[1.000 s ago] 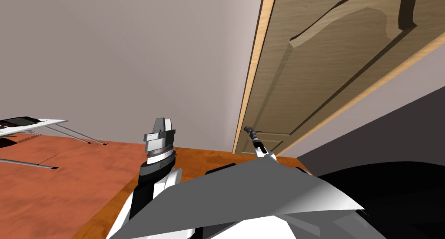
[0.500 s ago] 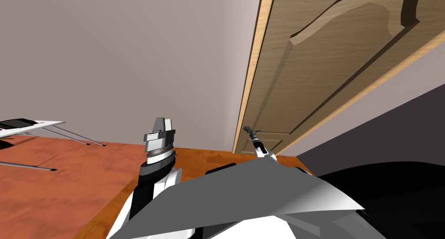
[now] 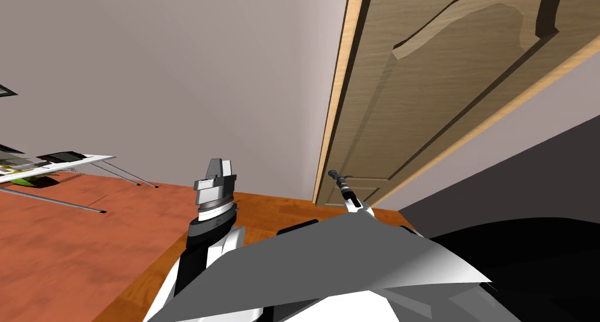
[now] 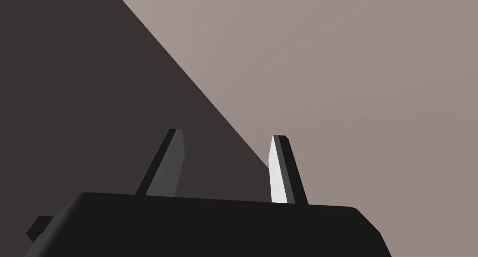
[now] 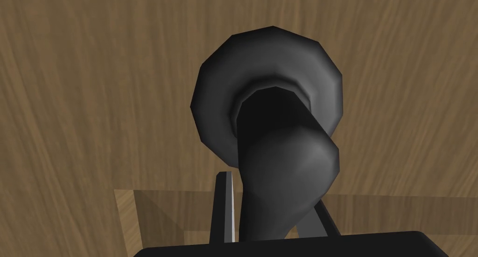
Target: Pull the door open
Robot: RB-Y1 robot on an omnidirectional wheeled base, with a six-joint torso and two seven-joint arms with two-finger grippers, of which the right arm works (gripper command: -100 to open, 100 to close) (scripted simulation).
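Head view, lower middle: left gripper (image 3: 215,181) stands empty, jaws apart. Just right of it, right gripper (image 3: 337,177) pinches the dark handle (image 5: 284,151) on the wooden door (image 3: 445,72) filling the upper right. Pulling off the door's arc could make that thin grip slip.

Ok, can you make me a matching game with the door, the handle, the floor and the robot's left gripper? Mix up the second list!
Things:
1. door
2. handle
3. floor
4. left gripper

What fits:
A. reddish orange
B. open, holding nothing
C. light brown wood
D. dark grey, squeezed by the right gripper

Pairs: 1-C, 2-D, 3-A, 4-B
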